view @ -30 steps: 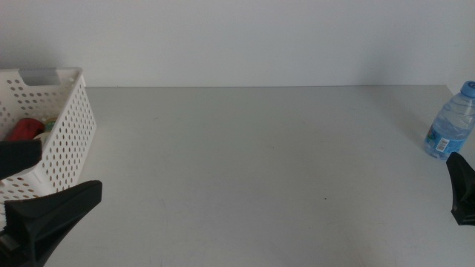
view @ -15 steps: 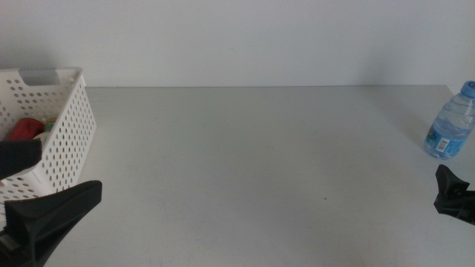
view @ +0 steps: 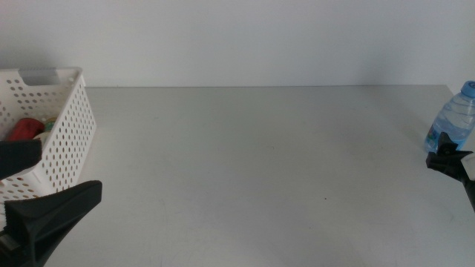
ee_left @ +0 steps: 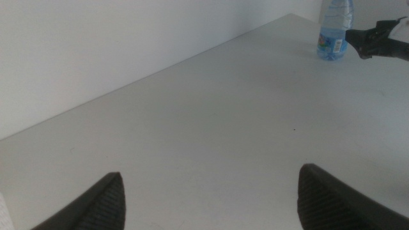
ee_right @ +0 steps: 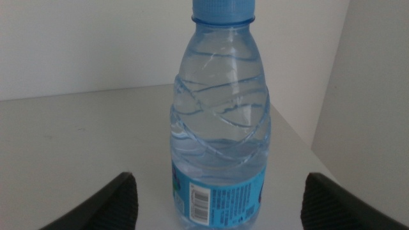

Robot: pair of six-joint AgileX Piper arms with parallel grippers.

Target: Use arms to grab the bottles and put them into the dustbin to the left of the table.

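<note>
The right gripper (ee_right: 217, 191) stands wide open at the tabletop's right edge, its two dark jaws spread to either side of one clear water bottle (ee_right: 220, 121) and holding nothing; the bottle stands upright between them, apart from both. From the middle view the gripper's tip (view: 447, 158) shows just in front of that bottle (view: 452, 122), near the far right corner of the table (view: 252, 170). The bottle has a blue cap and a blue label.

The left gripper (ee_left: 211, 198) waits at the tabletop's left edge, its two jaws also wide apart and empty. Just beside it sits one white perforated dustbin (view: 63, 133), at the far left corner. Inside lie one red can (view: 24, 129) and something greenish, mostly hidden by the wall.
</note>
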